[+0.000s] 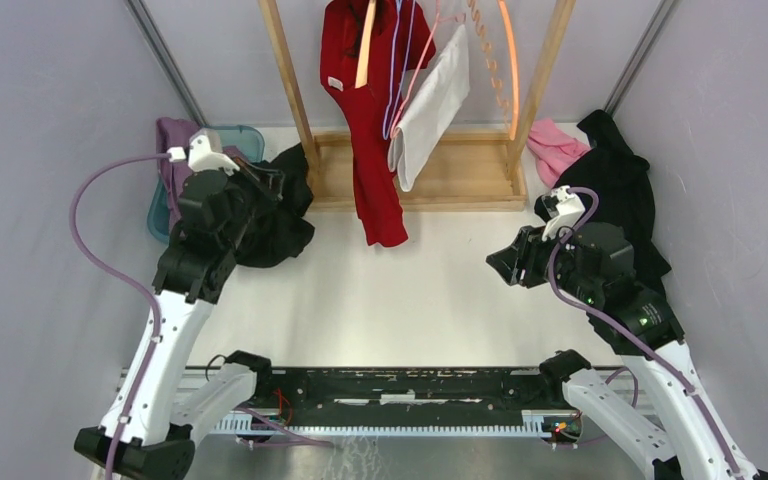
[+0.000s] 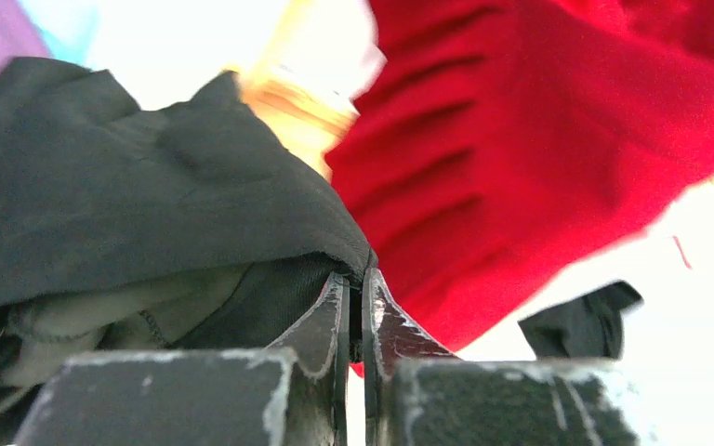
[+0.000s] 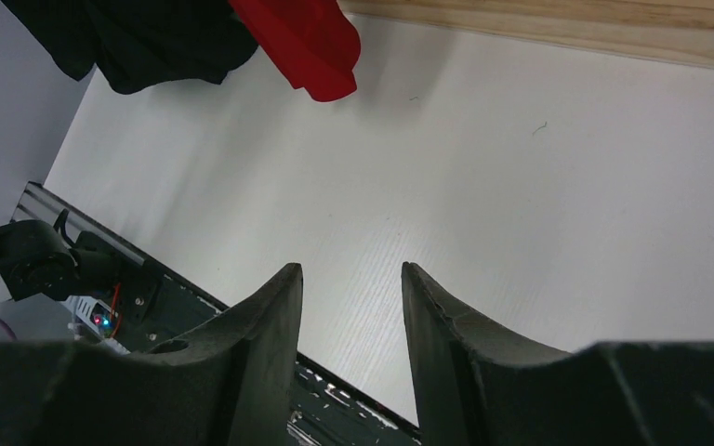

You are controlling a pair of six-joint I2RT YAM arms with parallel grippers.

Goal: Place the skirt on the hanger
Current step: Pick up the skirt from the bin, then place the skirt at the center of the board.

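Note:
A black skirt [image 1: 282, 228] is held up over the left of the table, by the rack's left post. My left gripper [image 1: 278, 183] is shut on an edge of it; in the left wrist view the jaws [image 2: 357, 279] pinch a fold of the black fabric [image 2: 130, 186]. On the wooden rack [image 1: 460, 178] hang a red garment [image 1: 375, 190] on a wooden hanger [image 1: 365, 45] and a grey cloth [image 1: 432, 100] on thin pink and purple wire hangers [image 1: 405, 70]. My right gripper [image 1: 495, 265] is open and empty above the bare table [image 3: 351, 271].
A teal bin [image 1: 245, 135] with a purple garment [image 1: 175, 135] stands at the back left. A pink garment [image 1: 555, 145] and another black garment [image 1: 625, 185] lie at the back right. The red garment's hem [image 3: 302, 37] hangs near the table.

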